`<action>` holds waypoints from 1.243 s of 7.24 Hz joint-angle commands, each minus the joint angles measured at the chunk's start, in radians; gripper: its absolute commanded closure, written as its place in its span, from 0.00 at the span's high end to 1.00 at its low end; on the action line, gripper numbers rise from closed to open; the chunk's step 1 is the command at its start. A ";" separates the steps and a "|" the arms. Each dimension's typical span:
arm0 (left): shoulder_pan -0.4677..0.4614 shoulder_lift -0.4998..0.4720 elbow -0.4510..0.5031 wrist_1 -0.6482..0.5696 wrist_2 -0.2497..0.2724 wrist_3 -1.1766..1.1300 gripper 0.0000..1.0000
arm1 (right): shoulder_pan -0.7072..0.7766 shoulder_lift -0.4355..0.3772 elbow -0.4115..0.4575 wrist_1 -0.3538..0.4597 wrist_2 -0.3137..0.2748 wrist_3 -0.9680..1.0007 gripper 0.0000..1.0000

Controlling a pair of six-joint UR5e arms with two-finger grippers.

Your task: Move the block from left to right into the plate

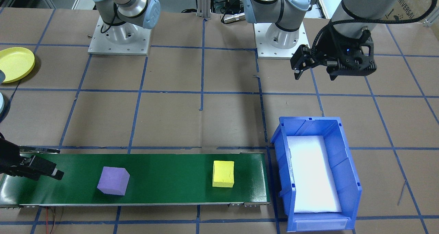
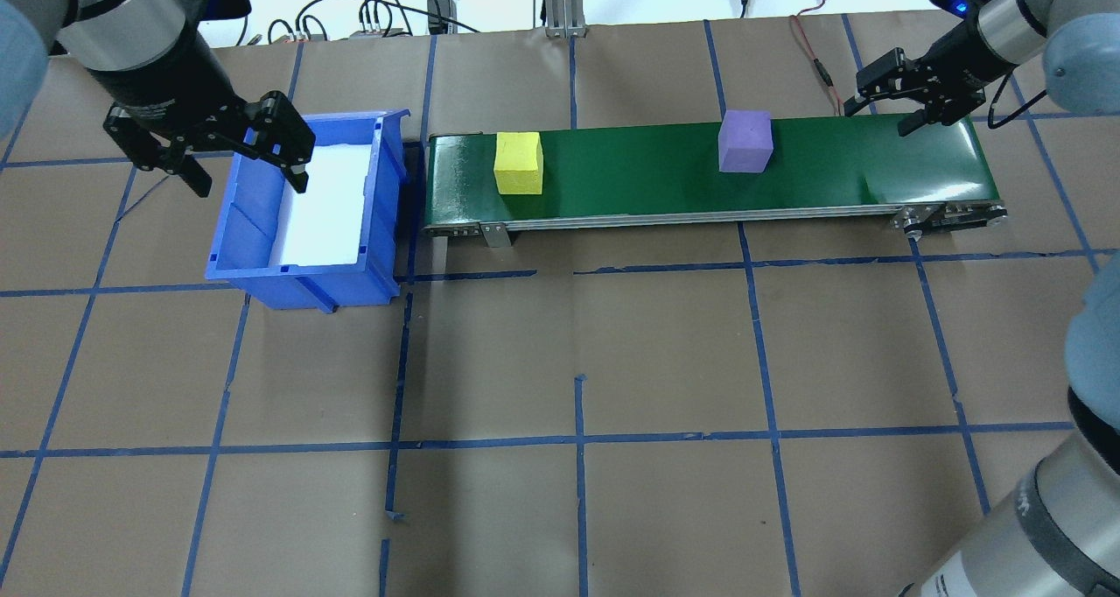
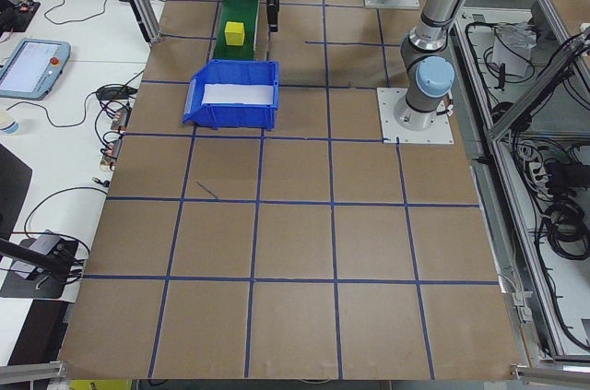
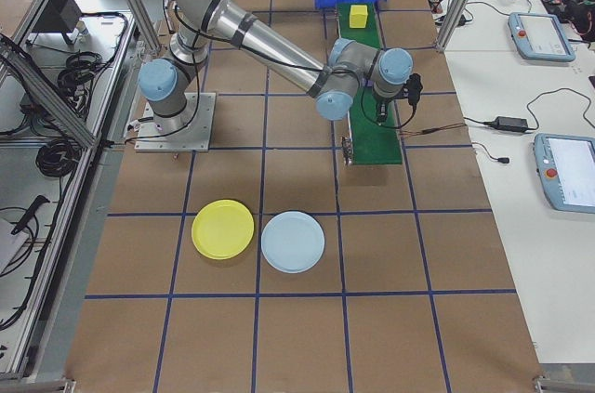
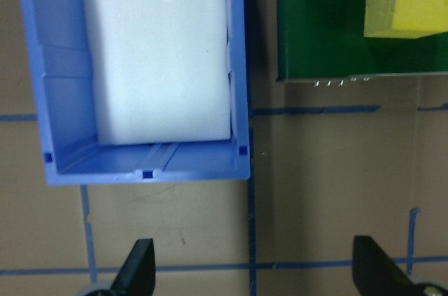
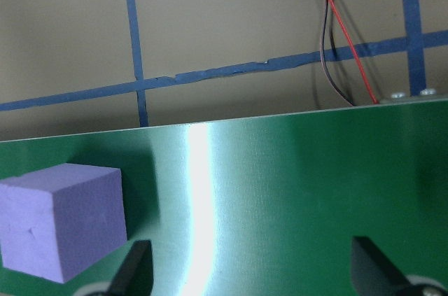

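The left end effector [image 2: 247, 155] hung with its fingers spread wide, empty, near the blue bin. The right arm stretched out toward the far right edge, its end effector [image 2: 892, 107] also open, fingers pointing down, holding nothing.

A blue bin [image 2: 262, 229] lined with white foam [image 2: 324, 203] is set just beside the green conveyor belt's [image 2: 665, 181] end.

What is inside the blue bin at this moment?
A white foam pad covers most of the floor of the blue bin. No block is in it. What lies under the pad cannot be seen.
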 commanded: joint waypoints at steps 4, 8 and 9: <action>0.007 0.017 -0.002 -0.027 -0.073 -0.005 1.00 | -0.001 -0.006 0.004 0.000 -0.004 -0.023 1.00; 0.013 0.014 0.004 -0.017 -0.068 0.008 1.00 | -0.001 -0.009 0.002 0.007 -0.007 -0.023 1.00; 0.017 0.015 0.012 -0.018 -0.058 0.009 1.00 | 0.001 -0.010 0.005 0.008 -0.007 -0.017 1.00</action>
